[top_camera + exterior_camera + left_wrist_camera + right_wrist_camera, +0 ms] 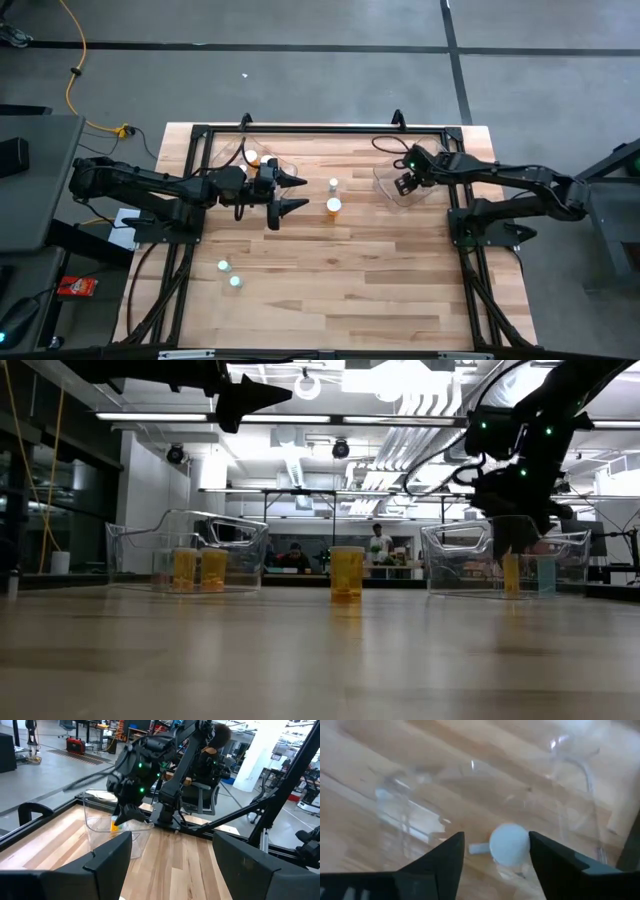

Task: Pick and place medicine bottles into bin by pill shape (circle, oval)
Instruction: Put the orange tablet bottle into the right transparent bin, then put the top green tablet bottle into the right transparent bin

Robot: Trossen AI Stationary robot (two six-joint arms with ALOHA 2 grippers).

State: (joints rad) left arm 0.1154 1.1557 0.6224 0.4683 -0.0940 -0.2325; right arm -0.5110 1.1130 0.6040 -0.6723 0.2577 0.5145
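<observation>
My right gripper (403, 185) hangs open over the clear right bin (385, 188), fingers pointing down. Between and below its fingers stands an orange bottle with a white cap (509, 845) on the bin's floor; it also shows in the low view (511, 573), beside a pale teal bottle (545, 575). My left gripper (298, 193) is open and empty, held high near the left bin (262, 158), pointing toward the table's right. One orange bottle (333, 207) and one small whitish bottle (333, 184) stand mid-table. Two pale bottles (228, 274) stand near left.
The clear left bin (190, 550) holds two orange bottles (198, 570). A black frame (330, 129) runs along the table's far edge and sides. Bare wood lies in the table's near half. People sit in the room beyond the table (378, 545).
</observation>
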